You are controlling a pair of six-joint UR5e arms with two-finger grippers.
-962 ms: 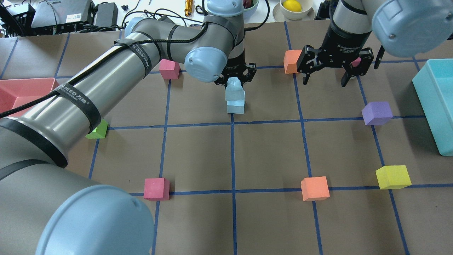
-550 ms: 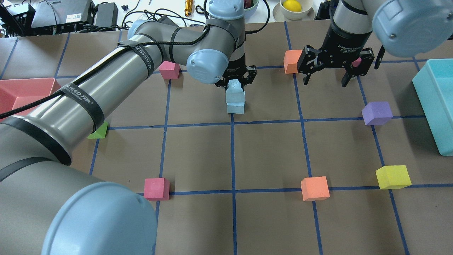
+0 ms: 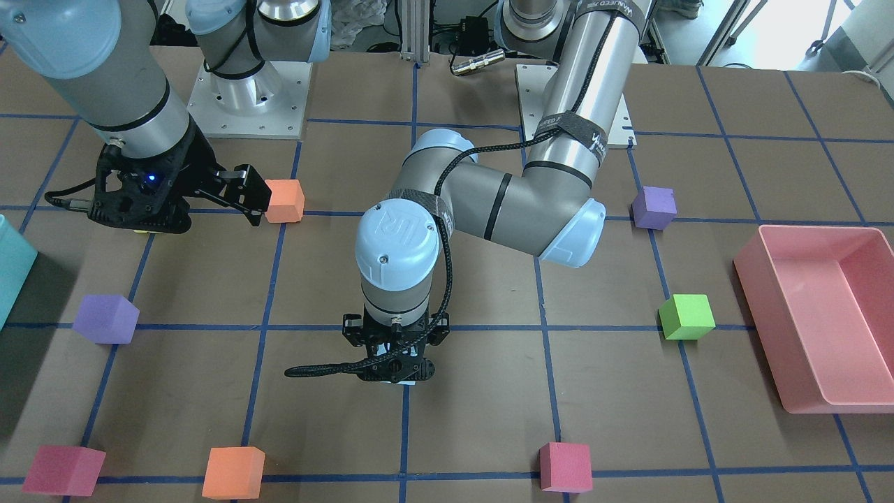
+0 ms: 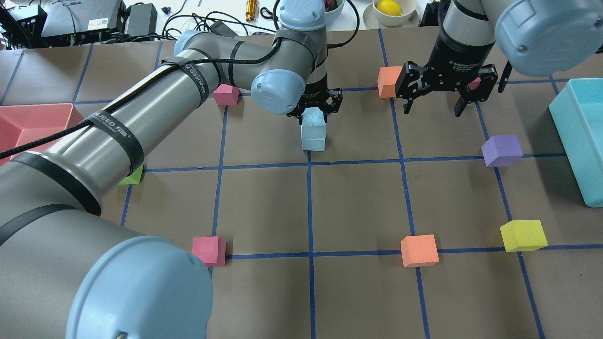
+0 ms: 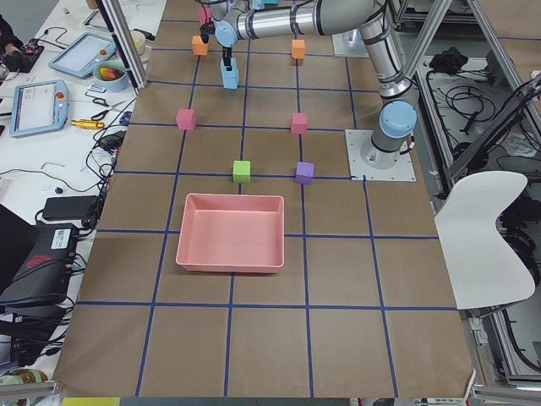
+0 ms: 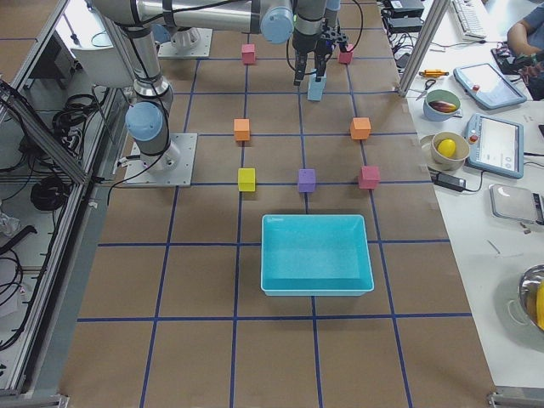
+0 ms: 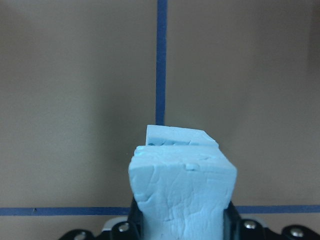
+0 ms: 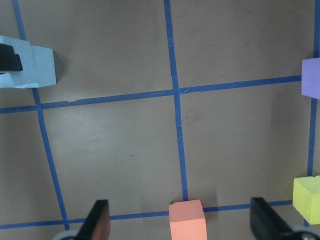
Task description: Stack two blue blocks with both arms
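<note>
Two pale blue blocks stand stacked near the table's middle back. The upper blue block [image 4: 313,120] sits on the lower blue block [image 4: 313,142], their edges nearly flush. My left gripper [image 4: 314,109] points straight down and is opening around the upper block. In the left wrist view the upper block [image 7: 182,192] fills the foreground, with the lower block's edge [image 7: 175,136] showing behind it. My right gripper [image 4: 435,104] is open and empty, hanging above the table to the right of the stack. The stack also shows in the right wrist view [image 8: 35,67].
An orange cube [image 4: 387,81] sits just left of the right gripper. Two purple cubes [image 4: 502,150], a yellow cube [image 4: 523,234], another orange cube [image 4: 419,250], three pink cubes [image 4: 208,250] [image 4: 226,94] and a green cube [image 4: 132,176] lie around. A teal bin [image 4: 582,136] is at the right, a pink bin [image 4: 28,122] at the left.
My left gripper has come down slightly with the upper blue block and is now opening. The right arm has not moved.
</note>
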